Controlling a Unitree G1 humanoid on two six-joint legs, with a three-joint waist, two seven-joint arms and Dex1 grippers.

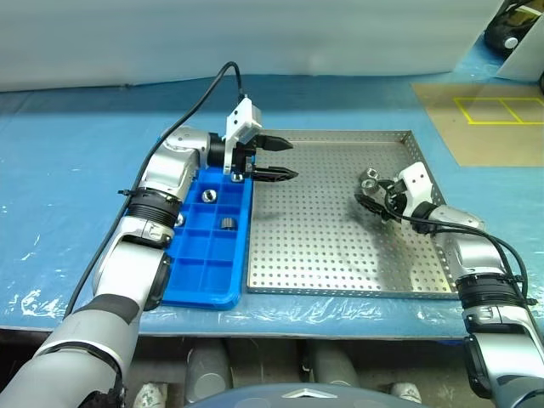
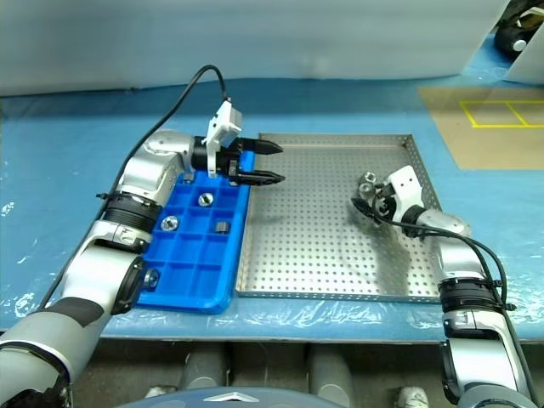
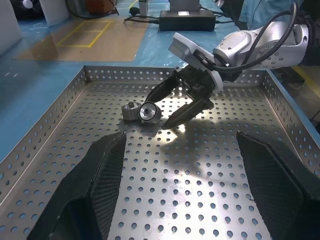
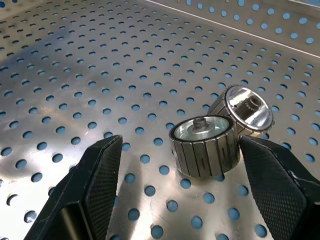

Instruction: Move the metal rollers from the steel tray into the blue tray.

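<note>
2 metal rollers (image 4: 220, 135) touching, right side of steel tray (image 1: 323, 246) | right gripper (image 4: 175, 180) jaws wide, straddling nearer one, lined up to pinch | left gripper (image 1: 285, 160) spread, empty, parked over blue tray (image 1: 204, 263) edge; several rollers in it

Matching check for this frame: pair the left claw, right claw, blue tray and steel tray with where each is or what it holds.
1. left claw
2. right claw
3. blue tray
4. steel tray

A. two rollers lying side by side on it
B. open around those two rollers
C. open, over the seam between the trays
D. rollers sitting in separate compartments

Pairs: 1-C, 2-B, 3-D, 4-A
</note>
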